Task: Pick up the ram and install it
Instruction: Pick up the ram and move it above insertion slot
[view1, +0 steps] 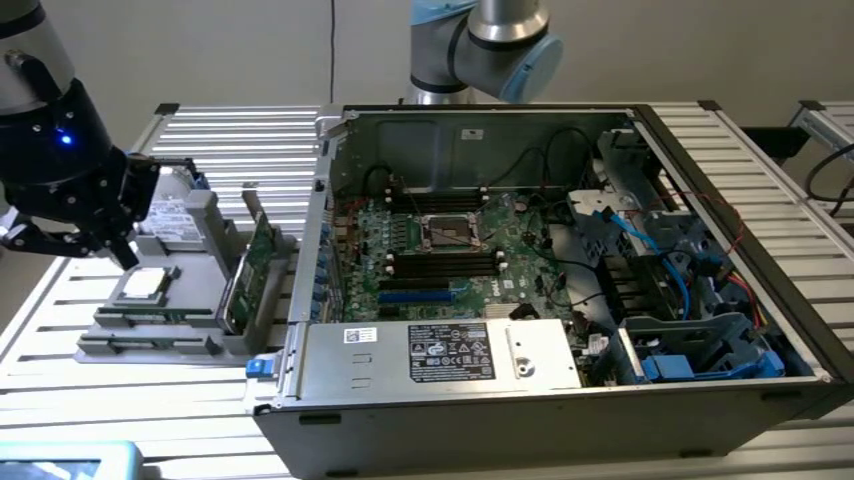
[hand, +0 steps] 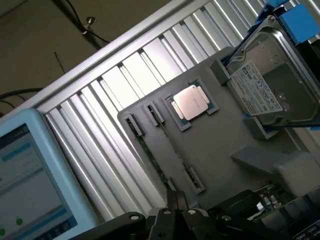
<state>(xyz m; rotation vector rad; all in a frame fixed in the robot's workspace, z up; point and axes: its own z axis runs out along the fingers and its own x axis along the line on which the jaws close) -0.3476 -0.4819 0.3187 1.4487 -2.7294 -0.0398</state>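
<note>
The slatted worktop (view1: 134, 390) lies open to the exterior view's left of the computer case (view1: 534, 425). There a grey holder (hand: 220, 150) carries the ram (hand: 152, 157) on edge in a slot beside the processor (hand: 191, 103), its long axis running along the slats. The hand (hand: 175, 200) hangs over one end of it, fingers together.

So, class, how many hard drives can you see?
1: the hard drive sits in the gray holder, beside the processor chip. Others may be hidden in the computer case.
</note>
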